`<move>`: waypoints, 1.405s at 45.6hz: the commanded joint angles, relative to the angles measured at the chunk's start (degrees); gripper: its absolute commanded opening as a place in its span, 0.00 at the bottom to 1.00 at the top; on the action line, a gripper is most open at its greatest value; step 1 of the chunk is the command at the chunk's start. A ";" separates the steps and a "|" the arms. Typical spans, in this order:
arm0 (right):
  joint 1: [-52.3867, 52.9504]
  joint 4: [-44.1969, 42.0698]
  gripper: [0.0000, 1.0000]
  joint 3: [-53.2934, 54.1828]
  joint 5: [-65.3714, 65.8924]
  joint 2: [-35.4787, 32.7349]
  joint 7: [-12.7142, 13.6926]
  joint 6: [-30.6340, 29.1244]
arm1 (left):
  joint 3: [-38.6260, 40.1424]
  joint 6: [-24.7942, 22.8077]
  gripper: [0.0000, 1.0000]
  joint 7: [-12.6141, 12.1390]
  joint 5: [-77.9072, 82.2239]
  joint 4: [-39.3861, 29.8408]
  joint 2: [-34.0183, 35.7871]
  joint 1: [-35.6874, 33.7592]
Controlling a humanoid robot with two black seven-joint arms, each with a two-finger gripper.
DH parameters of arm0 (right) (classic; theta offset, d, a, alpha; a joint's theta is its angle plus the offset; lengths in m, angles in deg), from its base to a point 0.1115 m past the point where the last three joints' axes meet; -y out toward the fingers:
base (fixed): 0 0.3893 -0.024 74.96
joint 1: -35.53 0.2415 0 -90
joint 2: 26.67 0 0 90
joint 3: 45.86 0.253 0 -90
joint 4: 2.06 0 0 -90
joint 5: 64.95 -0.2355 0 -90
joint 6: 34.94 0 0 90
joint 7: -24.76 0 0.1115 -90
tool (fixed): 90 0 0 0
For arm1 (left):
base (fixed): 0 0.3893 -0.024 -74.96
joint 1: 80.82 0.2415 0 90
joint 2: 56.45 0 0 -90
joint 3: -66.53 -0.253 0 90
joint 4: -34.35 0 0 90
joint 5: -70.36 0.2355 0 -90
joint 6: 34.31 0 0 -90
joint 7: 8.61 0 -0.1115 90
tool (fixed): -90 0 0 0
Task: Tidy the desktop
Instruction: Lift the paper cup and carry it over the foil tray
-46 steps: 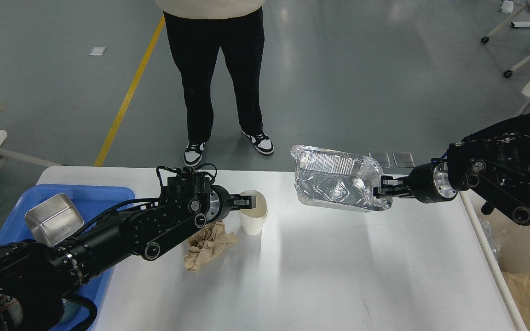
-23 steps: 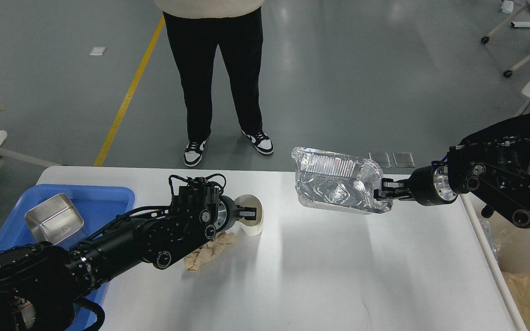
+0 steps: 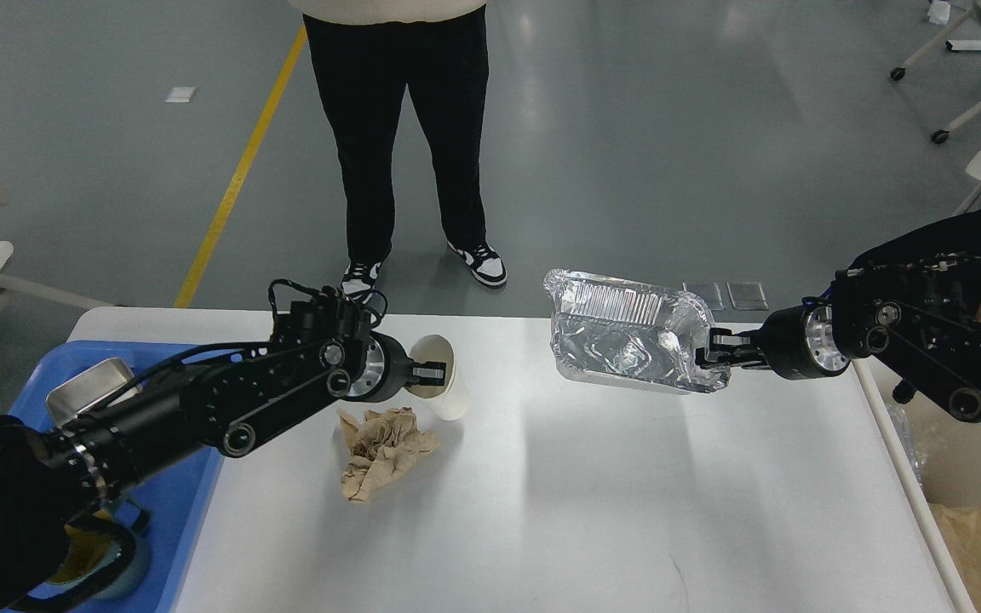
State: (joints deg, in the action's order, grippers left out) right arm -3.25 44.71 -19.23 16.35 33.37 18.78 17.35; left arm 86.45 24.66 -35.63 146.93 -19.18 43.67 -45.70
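The white desktop [image 3: 593,511] fills the lower middle of the head view. My left gripper [image 3: 433,373] is shut on the rim of a white paper cup [image 3: 444,383], which is lifted and tilted above the desktop. Just below the cup lies a crumpled brown paper napkin [image 3: 384,438]. At the right, my right gripper [image 3: 708,353] is shut on the edge of a crinkled foil tray [image 3: 622,332], held in the air over the desktop's far right part.
A blue plastic tray [image 3: 163,358] at the left holds a steel container [image 3: 86,387], mostly hidden by my left arm. A person [image 3: 405,128] stands beyond the far edge. A cream bin [image 3: 967,494] with brown paper sits off the right edge.
My left gripper has shut on the paper cup and moved it leftward, tilting it, and uncovered more of the napkin. The right gripper with the foil tray has barely shifted.
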 commanded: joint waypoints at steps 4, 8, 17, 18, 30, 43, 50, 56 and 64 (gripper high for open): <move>0.01 -0.01 0.00 0.00 0.00 -0.01 0.00 0.00 | 0.39 -9.48 0.00 -1.37 -11.16 -9.13 11.66 -11.37; 0.01 -0.01 0.00 0.00 0.00 -0.01 0.00 0.00 | 0.65 -13.34 0.00 -1.45 -16.17 -10.54 14.66 -18.92; 0.10 -0.01 0.00 0.00 0.00 -0.01 0.00 0.00 | -0.05 -23.37 0.00 -1.98 -27.16 -9.66 17.82 -35.72; 0.10 -0.01 0.00 0.00 0.00 -0.01 0.00 0.00 | -0.23 -23.97 0.00 -1.98 -27.87 -9.66 18.00 -36.86; 0.45 0.08 0.00 0.00 0.00 -0.01 0.09 0.00 | -0.32 -23.97 0.00 -2.07 -29.02 -9.40 18.62 -40.91; 0.72 0.34 0.00 0.00 0.00 -0.45 0.00 -0.09 | -0.40 -20.83 0.00 -1.81 -27.97 3.42 4.13 -40.39; 0.72 0.69 0.00 0.00 0.00 -0.89 0.00 -0.09 | -0.93 -16.08 0.00 -0.32 -25.95 15.90 -12.47 -39.25; 0.72 0.69 0.00 0.00 0.00 -0.89 0.09 -0.09 | -2.42 -12.66 0.00 3.73 -22.17 26.72 -21.55 -37.31; 0.72 0.96 0.00 0.09 -0.09 -0.71 0.18 0.00 | -7.35 -3.60 0.01 4.35 -22.08 22.60 -21.37 -31.08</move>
State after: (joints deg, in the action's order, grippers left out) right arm -2.52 45.45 -19.18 16.35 32.50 18.86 17.26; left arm 81.35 16.18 -31.54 124.68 5.10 22.56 -80.64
